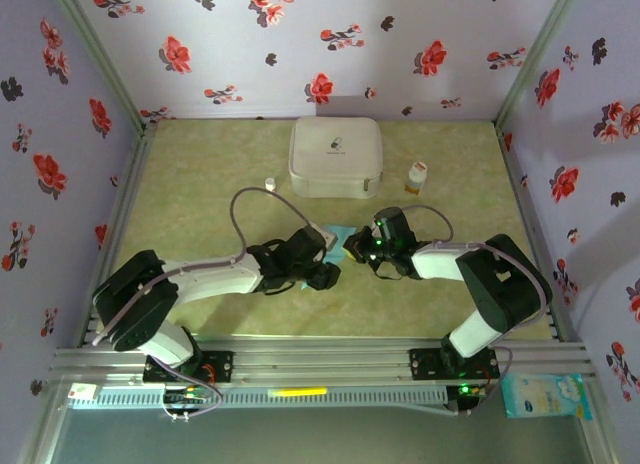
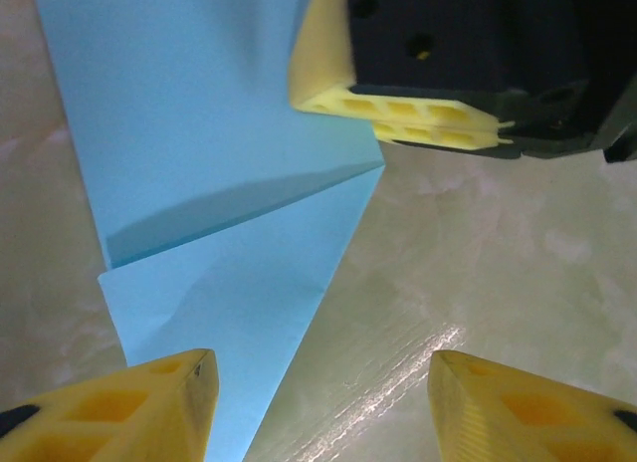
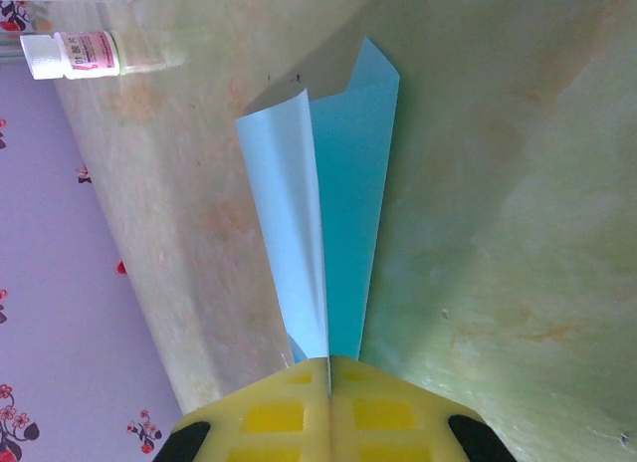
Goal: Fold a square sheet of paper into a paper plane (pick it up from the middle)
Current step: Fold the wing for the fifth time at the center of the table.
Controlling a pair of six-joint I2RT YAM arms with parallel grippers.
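Left wrist view: sheet of paper [image 2: 209, 163] lies on bench [image 2: 498, 243] btwn both arms, diagonal folds in, flaps not flat. R claw [image 3: 328, 367] clenched on its narrow end. L claw [image 2: 323, 382] released, fingers apart over it. Prob. partway: no dart yet, more folds + creasing left.

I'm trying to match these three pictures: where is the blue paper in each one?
Top external: blue paper mid-picture, just below the white case.
Left wrist: blue paper in the upper left, folded.
Right wrist: blue paper running up the middle.
Shared landmark: the yellow-fingered right gripper pinching the paper.
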